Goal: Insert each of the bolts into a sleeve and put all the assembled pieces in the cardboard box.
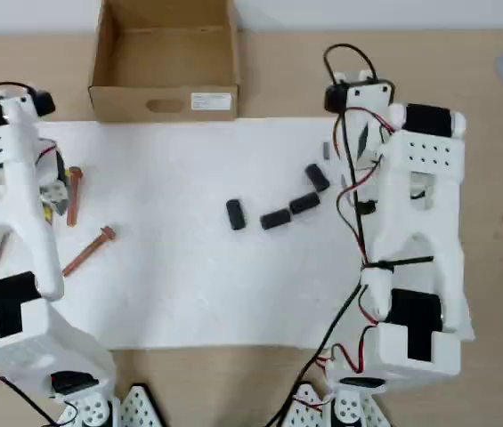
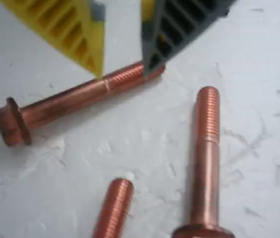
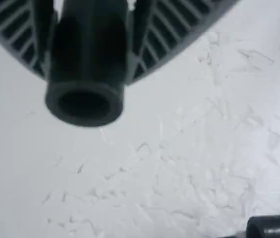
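Bolts (image 1: pixel 74 196) and sleeves (image 1: pixel 275 218) lie on the mat (image 1: pixel 189 285), outside the cardboard box (image 1: pixel 144 104).

open mat (image 1: pixel 171 285) between bolts (image 1: pixel 89 252) and sleeves (image 1: pixel 275 219)

Three bolts (image 2: pixel 204 158) and four sleeves (image 1: pixel 275 219) are lying loose, a fifth sleeve (image 3: pixel 85 74) is being gripped, one cardboard box (image 1: pixel 135 102) is standing.

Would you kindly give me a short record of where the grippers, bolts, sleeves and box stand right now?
Left gripper: open, tips over the threaded end of a bolt
Other bolts: two, lying close by on the mat
Right gripper: shut on a sleeve
Loose sleeves: four, mid-mat
Cardboard box: open-topped, at the mat's far edge
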